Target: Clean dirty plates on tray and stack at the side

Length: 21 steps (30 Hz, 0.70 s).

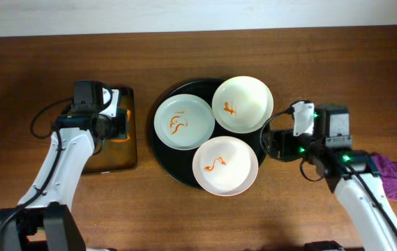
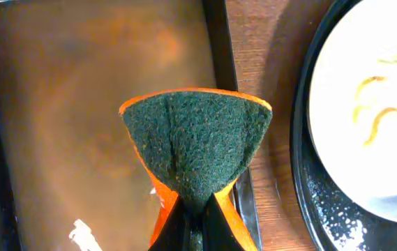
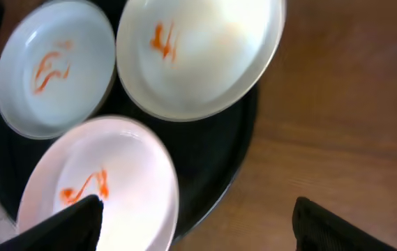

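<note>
"Where are the dirty plates?"

"All three lie on the black tray [image 1: 165, 162] in the middle of the table [image 1: 282, 216]: the left plate [image 1: 183, 122], the far plate [image 1: 243, 104] and the near plate [image 1: 225, 165]. They touch each other."

"Which way do they point?"

"They are round, so there is no long side. They lie flat, messy side up."

"And the hands?"

"The left hand [image 2: 197, 226] is squeezed on a sponge [image 2: 195, 143], over a small side tray [image 1: 125, 159] on the left. The sponge's middle is in the hand. Its wide green end points away. The right hand [image 3: 198, 209] is spread apart and holds nothing. It is just right of the near plate."

"What could go wrong?"

"I think rubbing one plate could push the others, because nothing holds them. The sponge could slip out too, because only its middle is pinched."
</note>
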{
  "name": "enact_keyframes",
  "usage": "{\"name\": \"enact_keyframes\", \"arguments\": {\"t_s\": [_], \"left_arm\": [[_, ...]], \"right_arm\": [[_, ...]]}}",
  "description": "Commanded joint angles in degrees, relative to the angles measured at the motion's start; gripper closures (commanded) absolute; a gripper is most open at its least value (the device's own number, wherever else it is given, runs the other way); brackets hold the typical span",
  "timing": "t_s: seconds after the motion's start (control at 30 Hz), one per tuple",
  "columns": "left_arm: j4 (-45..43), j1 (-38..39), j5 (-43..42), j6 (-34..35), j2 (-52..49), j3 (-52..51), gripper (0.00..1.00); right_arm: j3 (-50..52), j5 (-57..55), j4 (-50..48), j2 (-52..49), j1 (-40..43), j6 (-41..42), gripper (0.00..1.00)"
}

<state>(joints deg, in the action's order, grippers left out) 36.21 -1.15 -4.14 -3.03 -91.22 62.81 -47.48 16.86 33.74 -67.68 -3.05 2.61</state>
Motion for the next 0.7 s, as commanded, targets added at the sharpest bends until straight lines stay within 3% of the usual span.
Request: {"name": "enact_keyframes", "arguments": {"t_s": [0.0,0.17,0.3,0.5,0.57,0.67], "left_arm": [[-0.1,0.0,-1.0,-0.1,0.8,0.9,1.0],[0.9,0.0,-1.0,0.0,0.8,0.9,1.0],[1.0,0.0,-1.1,0.0,0.8,0.9,1.0],[0.7,1.3,-15.0,-0.1,0.8,0.9,1.0],[0.3,4.5,-16.2,-0.1,0.8,0.9,1.0],[-1.0,10.1,-16.2,-0.1,0.8,0.9,1.0]], "right_arm": [[-0.7,5.9,6.1,-6.0,-0.3,3.9,0.14],[-0.7,13.5,11.6,-13.7,-0.3,5.7,0.16],[0.4,14.5,12.7,-19.1,-1.3,7.5,0.25],[0.8,9.4,11.2,-21.2,-8.0,13.9,0.34],[1.4,9.2,10.2,-21.2,-7.9,16.5,0.48],[1.6,9.3,9.4,-21.2,-7.9,17.7,0.57]]}}
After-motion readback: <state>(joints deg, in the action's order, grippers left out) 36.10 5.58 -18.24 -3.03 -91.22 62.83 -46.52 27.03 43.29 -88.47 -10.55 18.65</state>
